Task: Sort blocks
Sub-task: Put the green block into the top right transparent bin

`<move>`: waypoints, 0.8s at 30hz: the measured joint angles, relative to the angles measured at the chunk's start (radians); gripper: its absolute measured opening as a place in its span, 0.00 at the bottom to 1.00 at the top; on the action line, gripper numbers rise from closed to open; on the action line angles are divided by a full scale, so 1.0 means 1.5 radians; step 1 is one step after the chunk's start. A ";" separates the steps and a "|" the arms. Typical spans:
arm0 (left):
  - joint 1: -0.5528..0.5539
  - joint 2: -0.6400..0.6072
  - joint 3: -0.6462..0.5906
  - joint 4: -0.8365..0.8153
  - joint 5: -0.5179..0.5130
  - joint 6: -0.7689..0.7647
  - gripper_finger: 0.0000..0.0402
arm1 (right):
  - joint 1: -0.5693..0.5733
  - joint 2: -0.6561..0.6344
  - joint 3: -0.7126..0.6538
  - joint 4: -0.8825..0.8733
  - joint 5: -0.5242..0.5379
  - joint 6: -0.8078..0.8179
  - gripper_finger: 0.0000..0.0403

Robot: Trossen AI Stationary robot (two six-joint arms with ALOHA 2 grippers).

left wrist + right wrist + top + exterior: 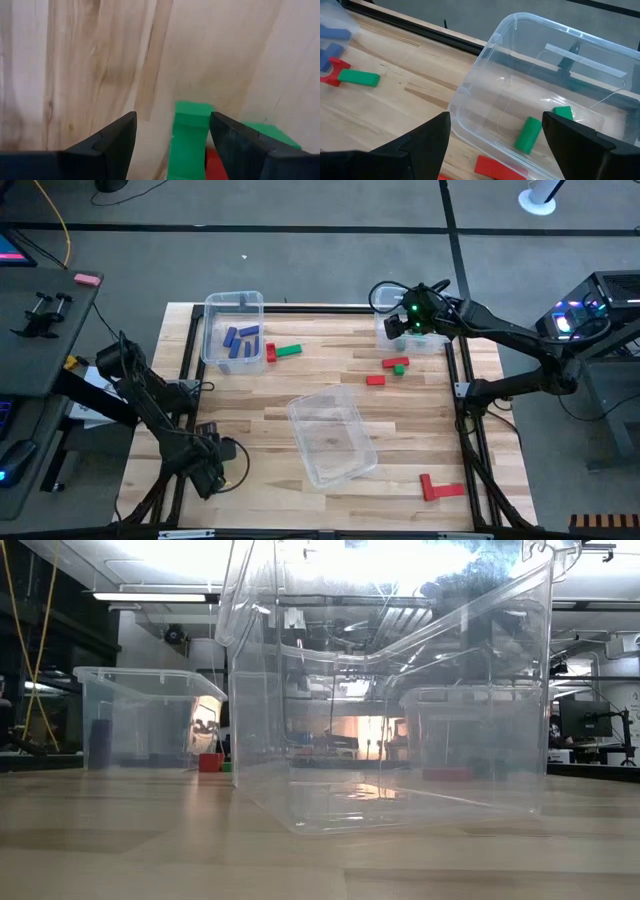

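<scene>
Wooden table (pixel 300 395) strewn with blocks, blue blocks (pixel 240 342) kept in far-left bin (pixel 233 330), red pieces (pixel 388 370) loose mid-table, empty bin (pixel 330 438) set centrally, left gripper (pixel 172 132) spread over green block (pixel 187 137) at near-left edge, right gripper (pixel 495 137) spread, empty, poised above far-right bin (pixel 540 95) holding green blocks (pixel 527 134).

The table (pixel 300 380) is pale, matt, smooth-planked wood with visible grain, the three bins (pixel 400 720) are clear glossy plastic that throws reflections, the blocks (pixel 527 134) look smooth, solid-coloured and faintly satin, and the gripper fingers (pixel 107 145) are dark matt plastic.
</scene>
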 joint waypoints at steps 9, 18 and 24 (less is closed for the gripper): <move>0.000 0.007 -0.045 0.090 0.014 0.053 0.60 | 0.000 0.000 0.000 0.001 -0.001 0.001 0.77; 0.009 0.003 -0.080 0.118 0.030 0.072 0.60 | 0.000 0.000 0.000 0.000 -0.003 0.008 0.77; 0.029 0.002 -0.090 0.127 0.042 0.065 0.60 | 0.000 0.000 0.001 0.000 -0.005 0.008 0.77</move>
